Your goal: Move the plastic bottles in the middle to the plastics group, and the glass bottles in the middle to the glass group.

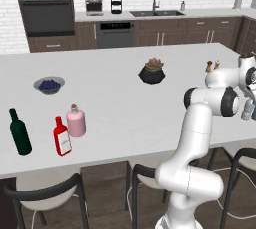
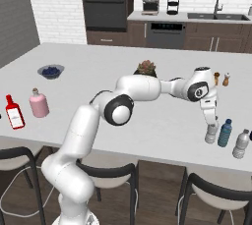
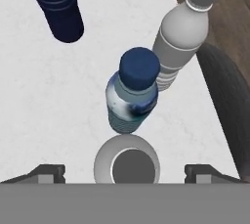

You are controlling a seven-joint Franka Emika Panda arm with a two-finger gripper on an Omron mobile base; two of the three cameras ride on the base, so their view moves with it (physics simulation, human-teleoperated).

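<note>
My gripper [image 2: 211, 122] hangs open straight over a clear plastic bottle [image 2: 211, 134] near the counter's right front edge. In the hand view the fingertips [image 3: 47, 171] stand wide on either side of this bottle's top [image 3: 127, 167] without touching it. Just beyond it stands the blue-tinted plastic bottle [image 3: 133, 96], also seen as the blue-tinted bottle [image 2: 225, 132], then a grey plastic bottle [image 3: 180, 37] and a dark blue one [image 3: 56, 5]. Far left, the flat red glass bottle [image 1: 62, 137] stands beside the squat pink bottle [image 1: 76, 121] and the dark green wine bottle [image 1: 20, 133].
A potted succulent [image 1: 152, 71] sits mid-counter and a bowl of blueberries [image 1: 49, 84] at the left. Salt and pepper shakers [image 1: 212, 66] stand behind the arm. Stools [image 2: 216, 189] line the counter's front edge, close to the plastic bottles.
</note>
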